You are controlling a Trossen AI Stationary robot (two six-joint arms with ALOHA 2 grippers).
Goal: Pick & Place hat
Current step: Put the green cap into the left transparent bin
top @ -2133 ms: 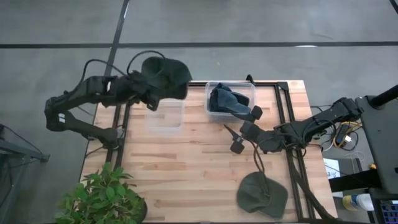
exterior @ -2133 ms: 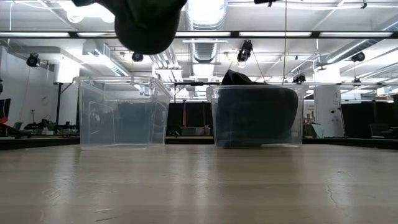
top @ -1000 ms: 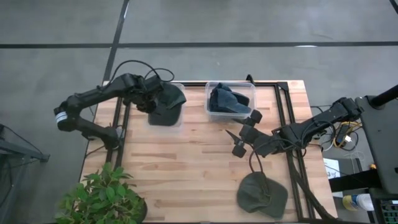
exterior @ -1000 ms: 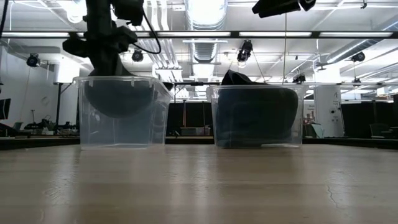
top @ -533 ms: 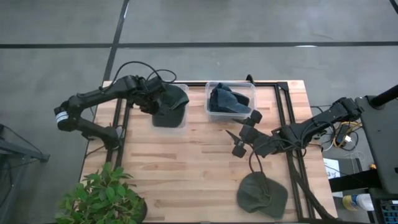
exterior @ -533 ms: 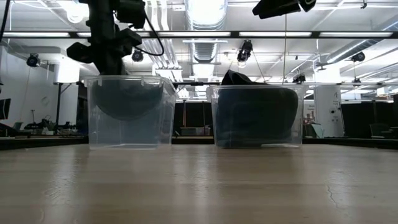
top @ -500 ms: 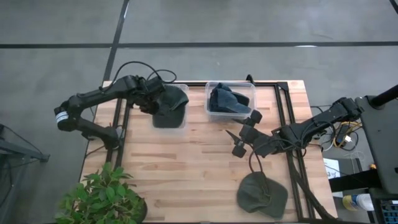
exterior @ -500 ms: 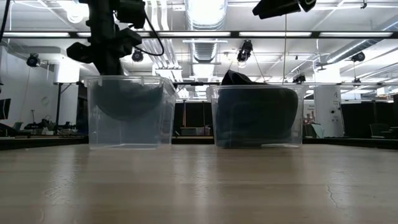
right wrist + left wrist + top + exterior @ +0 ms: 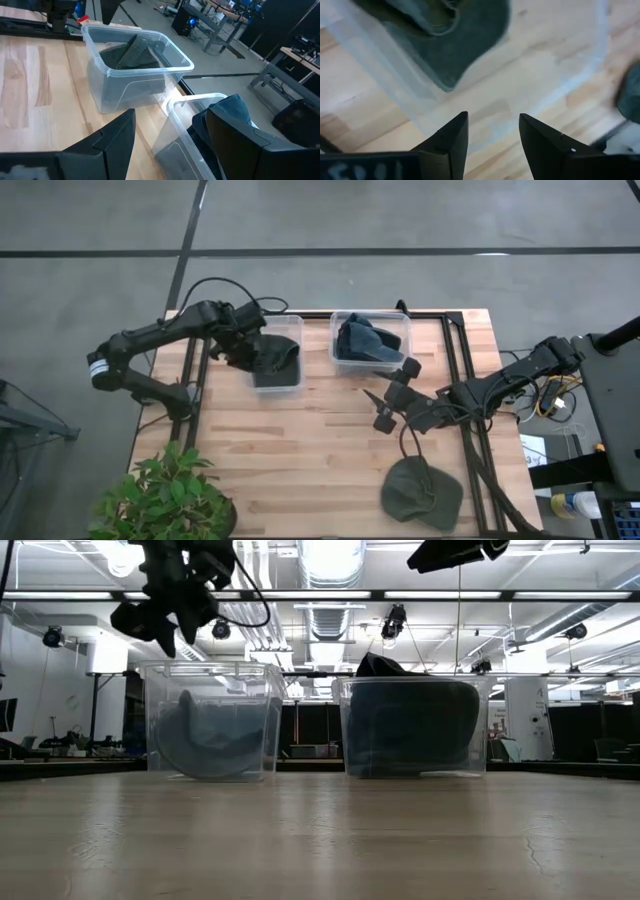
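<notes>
While dark green hat (image 9: 276, 361) is lying in left clear bin (image 9: 297, 385), your left gripper (image 9: 490, 131) is hovering above, fingers spread, empty; right gripper (image 9: 390, 393) spread, waiting mid-table. You're needing retreat next.

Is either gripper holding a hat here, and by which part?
Nothing is held. The left gripper is open above the bin, the hat lying inside; the right gripper is open too.

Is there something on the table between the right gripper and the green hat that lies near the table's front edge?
Nothing visible: only bare table lies between the open right gripper and the green hat.
</notes>
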